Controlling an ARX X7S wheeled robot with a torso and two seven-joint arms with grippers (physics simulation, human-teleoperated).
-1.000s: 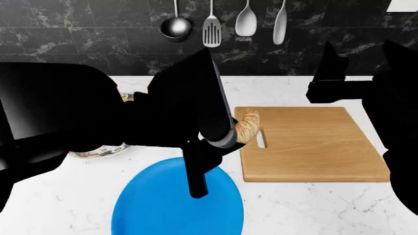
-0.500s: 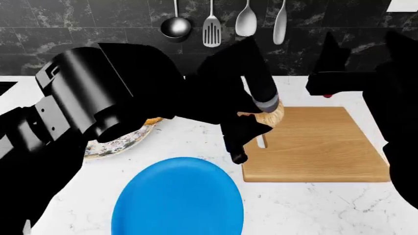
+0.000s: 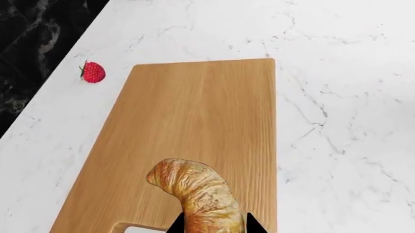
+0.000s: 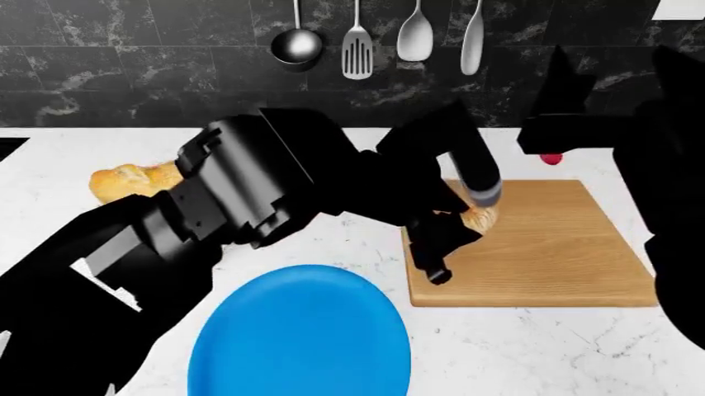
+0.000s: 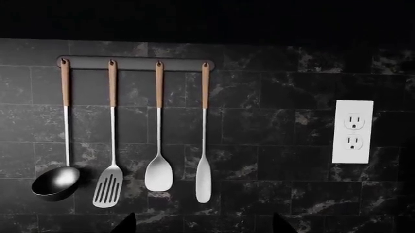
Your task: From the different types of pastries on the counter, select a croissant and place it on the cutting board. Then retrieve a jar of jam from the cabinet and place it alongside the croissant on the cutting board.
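Note:
My left gripper (image 3: 213, 228) is shut on the croissant (image 3: 198, 194), a golden-brown ridged crescent sticking out from between the two black fingers. It sits over the slot-handle end of the light-brown cutting board (image 3: 194, 111); whether it touches the wood I cannot tell. In the head view the croissant (image 4: 481, 218) shows at the left gripper (image 4: 468, 221), above the left part of the cutting board (image 4: 551, 247). My right gripper (image 5: 204, 228) is open and holds nothing, raised and facing the black tiled wall. The jar of jam is out of view.
A round blue plate (image 4: 297, 338) lies on the white marble counter (image 4: 518, 346) in front of the board. A long crusty loaf (image 4: 132, 180) rests at the far left. A red strawberry (image 3: 93, 72) lies beyond the board. Utensils (image 5: 159, 174) hang on the wall.
My left arm has swung right, carrying the croissant from the board's left edge to over the board. The loaf at the left now shows. The right arm has moved slightly.

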